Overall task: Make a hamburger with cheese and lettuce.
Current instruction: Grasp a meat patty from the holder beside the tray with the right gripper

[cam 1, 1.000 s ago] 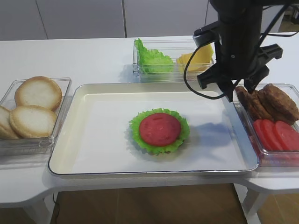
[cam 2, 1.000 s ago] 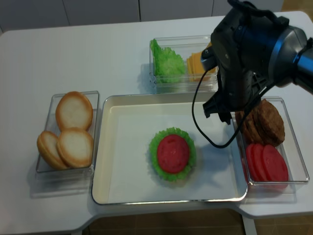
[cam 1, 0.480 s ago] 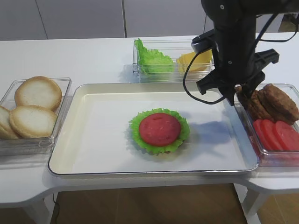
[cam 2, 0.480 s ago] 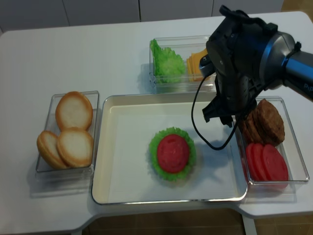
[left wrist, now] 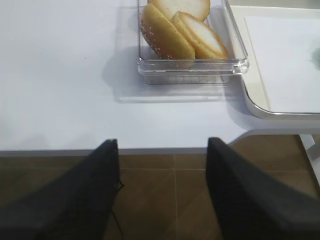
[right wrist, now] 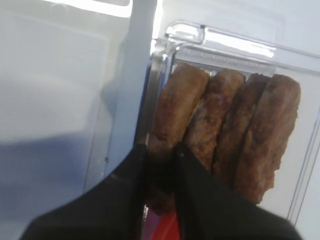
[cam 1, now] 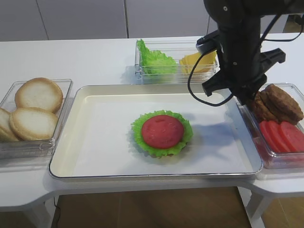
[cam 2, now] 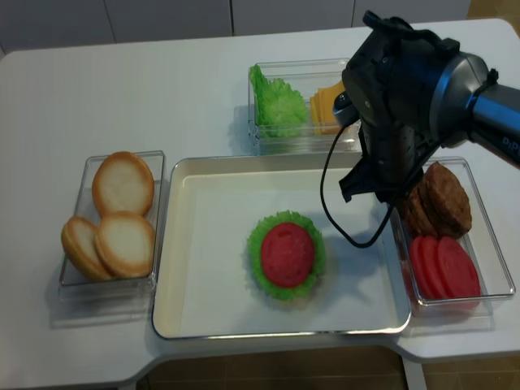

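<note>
While the right gripper [right wrist: 159,150] straddles the leftmost patty [right wrist: 172,112] in the right-hand bin [cam 2: 492,244], its fingers sit either side of that patty's edge, apparently closing on it, though I cannot tell if the grip is firm. A clean lift straight up would keep the neighbouring patties from tipping. The hamburger [cam 1: 162,133] waits mid-tray [cam 1: 99,156], tomato on lettuce [cam 1: 184,124]; cheese [cam 1: 198,61] lies in the far bin. The left gripper [left wrist: 162,190] hangs spread apart off the table edge near the buns [left wrist: 180,30]. Compared with a second ago, the right arm has dropped lower and shifted toward the patties.
</note>
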Controlling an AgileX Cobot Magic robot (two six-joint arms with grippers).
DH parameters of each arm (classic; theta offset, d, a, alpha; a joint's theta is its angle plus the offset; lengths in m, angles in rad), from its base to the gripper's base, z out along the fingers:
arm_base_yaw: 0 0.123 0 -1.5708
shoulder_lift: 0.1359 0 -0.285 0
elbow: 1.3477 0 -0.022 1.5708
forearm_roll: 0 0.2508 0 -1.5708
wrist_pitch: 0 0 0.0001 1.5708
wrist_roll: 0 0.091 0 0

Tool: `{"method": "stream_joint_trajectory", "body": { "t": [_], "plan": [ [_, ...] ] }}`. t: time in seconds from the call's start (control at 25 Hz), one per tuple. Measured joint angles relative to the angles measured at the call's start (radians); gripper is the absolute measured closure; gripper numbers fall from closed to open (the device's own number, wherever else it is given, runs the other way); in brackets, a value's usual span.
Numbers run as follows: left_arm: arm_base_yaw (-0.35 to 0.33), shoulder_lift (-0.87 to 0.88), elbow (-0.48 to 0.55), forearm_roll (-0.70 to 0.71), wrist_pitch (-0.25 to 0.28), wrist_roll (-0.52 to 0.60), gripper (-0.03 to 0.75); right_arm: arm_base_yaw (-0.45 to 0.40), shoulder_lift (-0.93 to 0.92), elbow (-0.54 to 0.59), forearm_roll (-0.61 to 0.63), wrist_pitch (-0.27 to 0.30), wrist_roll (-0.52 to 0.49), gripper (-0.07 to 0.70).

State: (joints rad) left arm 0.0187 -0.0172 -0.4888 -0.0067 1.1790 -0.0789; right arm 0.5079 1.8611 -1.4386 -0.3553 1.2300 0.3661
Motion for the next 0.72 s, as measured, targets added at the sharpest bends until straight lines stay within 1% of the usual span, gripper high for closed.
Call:
{"method": "stream_joint_trajectory", "body": {
  "t": [0.36, 0.72],
  "plan": [
    [0.0, 0.0, 0.0, 0.0, 0.0, 0.0, 0.3, 0.0, -0.015, -0.004, -0.01, -0.002, 0.0, 0.518],
    [0.0, 0.0, 0.0, 0.0, 0.0, 0.0, 0.3, 0.0, -0.075, -0.048, -0.006, -0.002, 0.001, 0.529]
  ]
}}
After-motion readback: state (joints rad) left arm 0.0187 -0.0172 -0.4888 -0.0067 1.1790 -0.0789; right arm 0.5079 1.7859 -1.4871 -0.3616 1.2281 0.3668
